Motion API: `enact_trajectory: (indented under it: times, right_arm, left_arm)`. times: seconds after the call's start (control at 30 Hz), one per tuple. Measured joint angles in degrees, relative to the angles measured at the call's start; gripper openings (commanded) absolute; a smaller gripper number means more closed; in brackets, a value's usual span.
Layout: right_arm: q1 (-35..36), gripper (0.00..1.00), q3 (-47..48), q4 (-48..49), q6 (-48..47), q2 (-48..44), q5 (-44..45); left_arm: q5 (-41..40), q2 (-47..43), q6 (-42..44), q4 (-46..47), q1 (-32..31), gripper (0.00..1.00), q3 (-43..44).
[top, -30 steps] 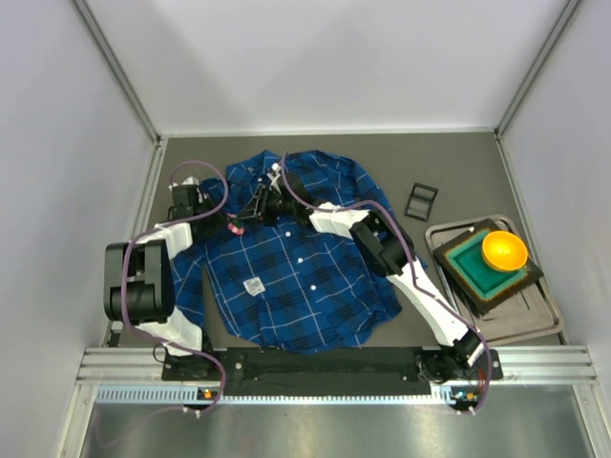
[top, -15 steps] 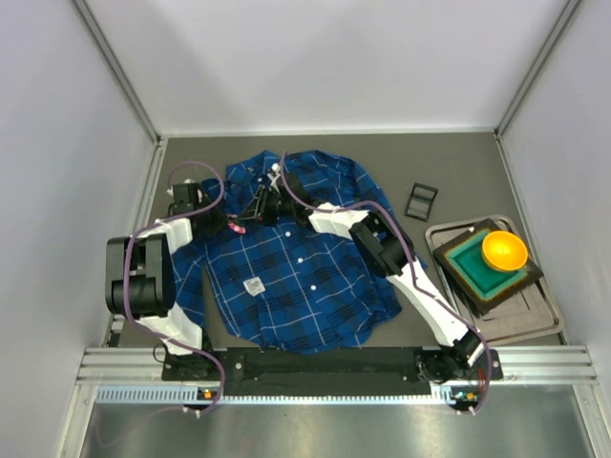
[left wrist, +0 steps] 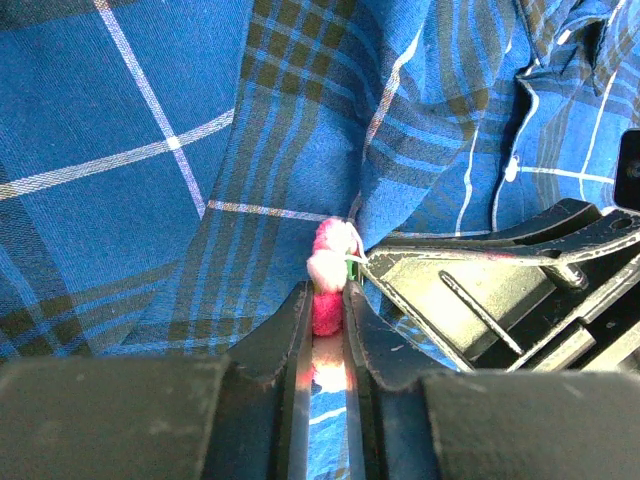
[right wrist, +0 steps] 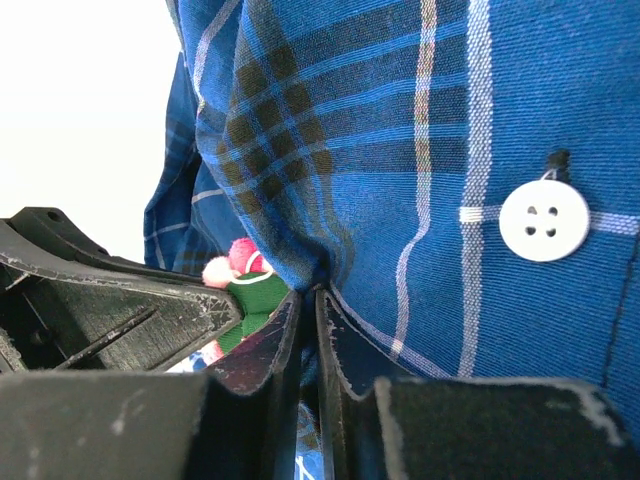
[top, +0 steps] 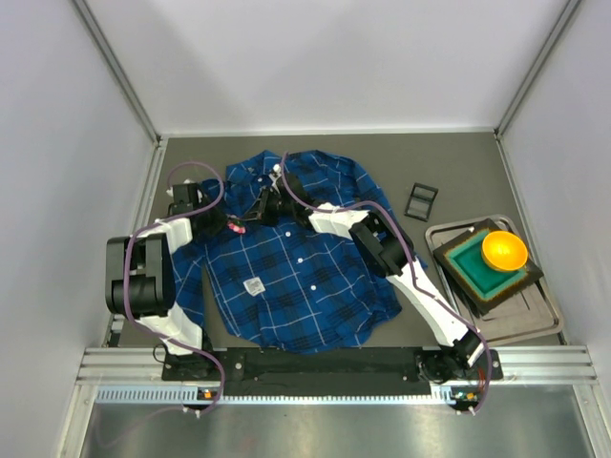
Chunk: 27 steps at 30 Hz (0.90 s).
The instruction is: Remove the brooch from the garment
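The blue plaid garment (top: 296, 267) lies flat on the dark table. The brooch (top: 236, 226), pink and red, sits at its upper left by the collar. My left gripper (top: 229, 225) is shut on the brooch (left wrist: 328, 290), its pink beads sticking out past the fingertips. My right gripper (top: 258, 212) is shut on a fold of the garment (right wrist: 400, 150) right beside the brooch (right wrist: 238, 262), which shows there with a green backing. The two grippers nearly touch each other.
A white square tag (top: 254, 285) lies on the shirt front. A small black frame (top: 421, 200) lies at the right. A grey tray (top: 535, 324) at the far right holds a green block (top: 477, 262) and an orange bowl (top: 503, 250).
The left gripper and the brooch have shifted very slightly; otherwise the arms hold the same pose.
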Motion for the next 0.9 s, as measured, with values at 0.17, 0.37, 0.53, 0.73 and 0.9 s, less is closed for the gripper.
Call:
enact_trajectory:
  times: [0.17,0.37,0.53,0.73,0.9]
  right_arm:
    - [0.0,0.29,0.0,0.8,0.0,0.0,-0.3]
    - [-0.1,0.41,-1.4,4.4,0.2,-0.3,-1.5]
    - [-0.4,0.52,-3.5,7.0,0.4,-1.2,-2.3]
    - [-0.6,0.6,-5.4,7.4,0.2,-2.9,-3.3]
    - [-1.2,0.61,-6.8,6.1,-1.1,-4.3,-3.4]
  left_arm:
    - [0.0,0.0,0.3,0.0,0.1,0.0,0.0]
    - [0.2,0.0,0.3,0.0,0.3,0.0,0.0]
    - [0.6,0.0,0.5,0.0,0.4,0.0,0.0]
    - [0.6,0.0,1.8,-0.7,0.5,0.0,0.2]
    - [-1.7,1.1,4.3,-9.4,0.5,0.0,5.9]
